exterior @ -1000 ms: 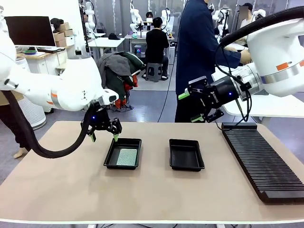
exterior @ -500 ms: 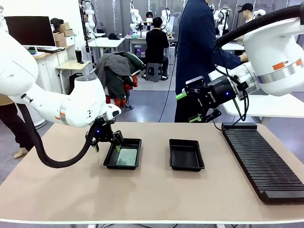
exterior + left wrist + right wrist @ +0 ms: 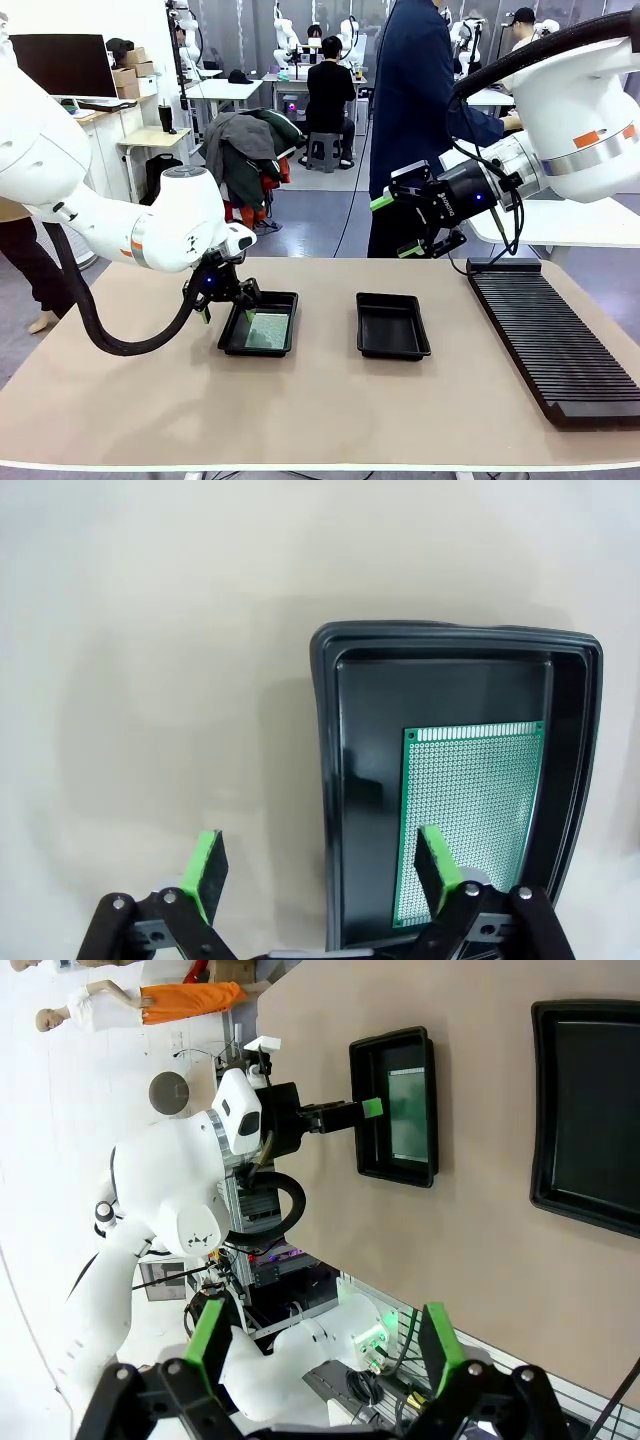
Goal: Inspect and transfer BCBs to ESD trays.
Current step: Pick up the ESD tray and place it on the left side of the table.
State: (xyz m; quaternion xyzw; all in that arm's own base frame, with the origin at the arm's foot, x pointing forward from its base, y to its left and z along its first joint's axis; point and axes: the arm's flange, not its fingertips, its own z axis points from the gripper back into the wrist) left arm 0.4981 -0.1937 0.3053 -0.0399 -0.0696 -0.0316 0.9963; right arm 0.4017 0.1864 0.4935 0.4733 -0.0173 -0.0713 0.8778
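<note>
On the beige desk (image 3: 320, 410), two shallow black rectangular plastic ESD trays with raised rims sit side by side, well apart. The left ESD tray (image 3: 255, 352) holds one thin flat green perforated circuit board, a BCB (image 3: 265, 330), lying flat on its floor. In the left wrist view this BCB (image 3: 470, 810) lies nearer one long wall of the tray (image 3: 322, 780) than the other. The right ESD tray (image 3: 392, 328) shows only its bare black floor.

The left pincer (image 3: 225, 313) hangs low over the left tray with its green-padded fingers spread and nothing between them. It straddles the tray's long wall: one finger (image 3: 435, 865) is over a corner of the board, the other over bare desk.

To the right, a long black ribbed slotted rack (image 3: 550, 340) runs toward the far edge. Above that far edge, the right pincer (image 3: 395, 226) is raised well clear of the desk, spread wide and holding nothing. A person in dark blue clothing (image 3: 415, 110) stands just beyond it.
</note>
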